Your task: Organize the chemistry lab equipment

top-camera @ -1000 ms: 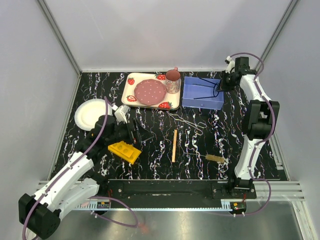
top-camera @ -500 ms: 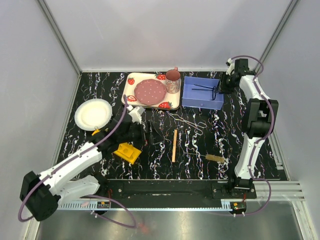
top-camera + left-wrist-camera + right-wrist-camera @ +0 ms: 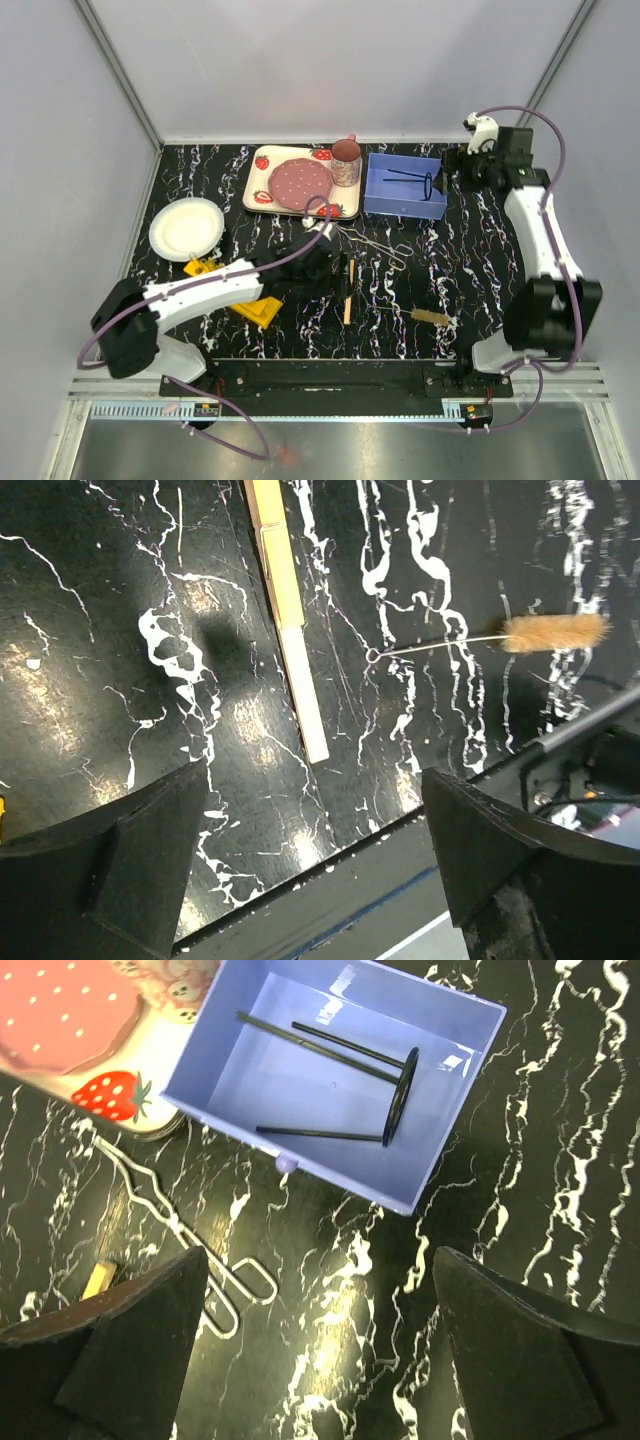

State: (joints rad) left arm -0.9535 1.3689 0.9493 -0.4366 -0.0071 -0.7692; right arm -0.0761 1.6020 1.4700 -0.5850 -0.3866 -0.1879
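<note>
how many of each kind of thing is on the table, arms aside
wire tongs: 1
wooden stick: 1
tube brush: 1
yellow rack: 1
black tripod: 1
blue bin: 1
strawberry tray: 1
pink plate: 1
cup: 1
white plate: 1
total: 10

Robotics lab test cell, not a home or kitchen. Shown by plain pale panel walls (image 3: 330,60) joined with aluminium profiles (image 3: 120,75), a black marble-print tabletop (image 3: 470,250), and a cabled left arm (image 3: 200,290) and right arm (image 3: 540,225) bolted to a metal base rail (image 3: 330,375). Lab props laid out on the tabletop: tan-bristled tube brush (image 3: 433,317), thin wire tongs (image 3: 375,243), yellow plastic rack (image 3: 255,310).
</note>
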